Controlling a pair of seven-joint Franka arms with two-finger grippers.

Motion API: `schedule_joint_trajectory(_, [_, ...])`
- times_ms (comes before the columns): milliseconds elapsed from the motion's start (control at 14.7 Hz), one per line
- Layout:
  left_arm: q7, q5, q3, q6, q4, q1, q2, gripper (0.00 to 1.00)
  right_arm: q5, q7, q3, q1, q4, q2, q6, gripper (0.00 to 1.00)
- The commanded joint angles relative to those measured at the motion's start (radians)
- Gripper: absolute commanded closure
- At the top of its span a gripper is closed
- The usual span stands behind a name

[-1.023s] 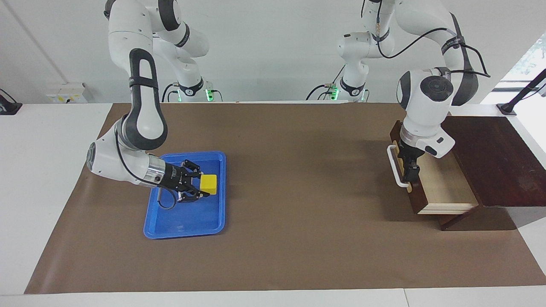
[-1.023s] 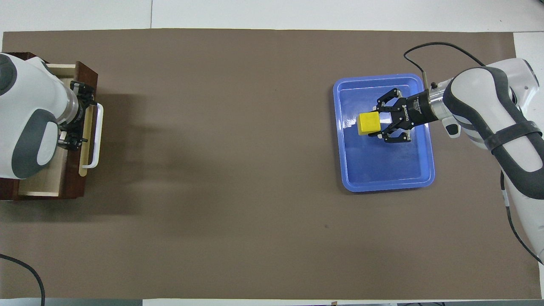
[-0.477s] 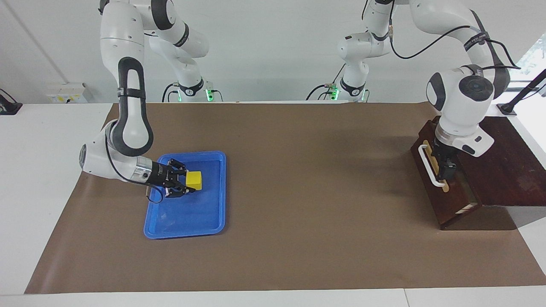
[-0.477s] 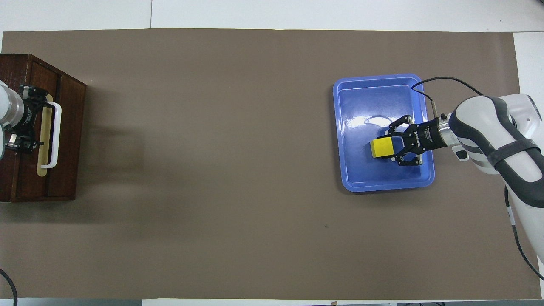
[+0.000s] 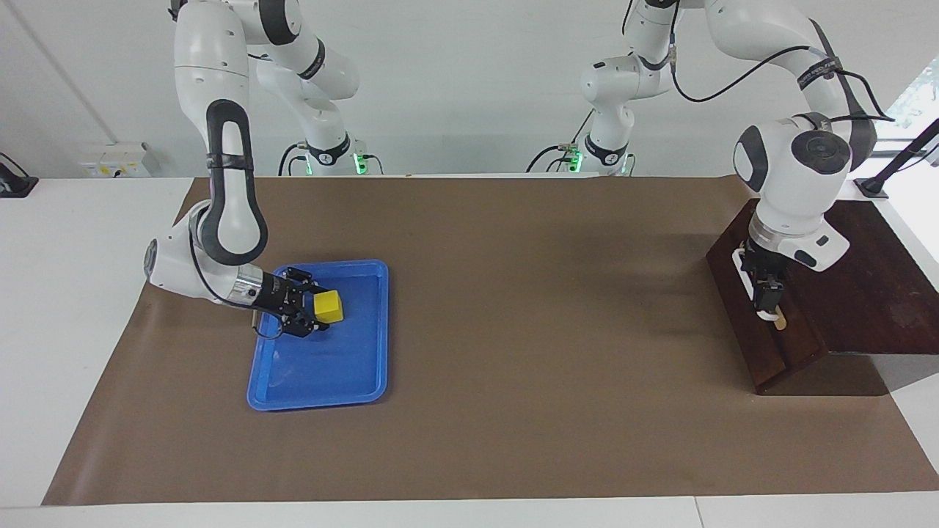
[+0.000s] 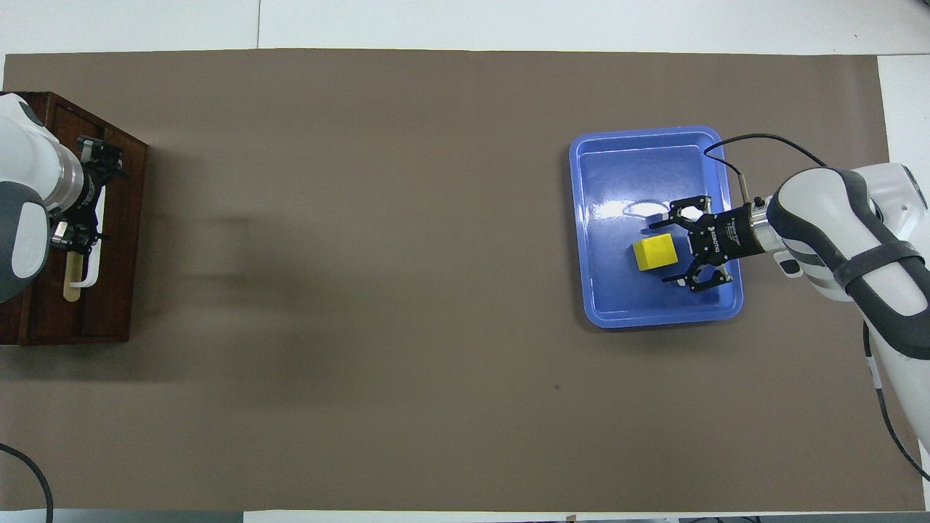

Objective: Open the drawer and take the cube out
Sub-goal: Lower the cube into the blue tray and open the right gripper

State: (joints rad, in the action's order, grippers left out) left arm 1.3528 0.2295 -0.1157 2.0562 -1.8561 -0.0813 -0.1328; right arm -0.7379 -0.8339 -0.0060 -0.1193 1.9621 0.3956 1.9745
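Note:
The dark wooden drawer (image 5: 736, 302) is pushed shut in its box, with no pale interior showing; it also shows in the overhead view (image 6: 116, 240). My left gripper (image 5: 764, 292) is at the drawer's white handle (image 5: 767, 315), over the drawer front in the overhead view (image 6: 86, 195). The yellow cube (image 5: 329, 306) lies in the blue tray (image 5: 323, 367); the overhead view shows the cube (image 6: 654, 254) and the tray (image 6: 639, 160) too. My right gripper (image 5: 308, 314) is open low over the tray, its fingertips just beside the cube (image 6: 677, 245).
A brown mat (image 5: 528, 308) covers the table. The dark wooden box (image 5: 866, 279) stands at the left arm's end of the table. The blue tray lies toward the right arm's end.
My left gripper pushed the open drawer shut into the box. My right gripper carried the cube lower in the tray and opened its fingers, letting it go.

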Motion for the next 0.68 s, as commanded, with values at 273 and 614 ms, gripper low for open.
schedule_joint_trajectory(273, [-0.689,-0.200,-0.016,-0.367,0.071,0.009,0.154,0.00,0.274,0.062,0.006,0.039,-0.158,-0.121,-0.140,0.00])
schedule_joint_trajectory(614, [-0.914,-0.213,-0.019,-0.458,0.046,0.060,0.203,0.00,0.464,0.319,0.014,0.066,-0.233,-0.233,-0.288,0.00])
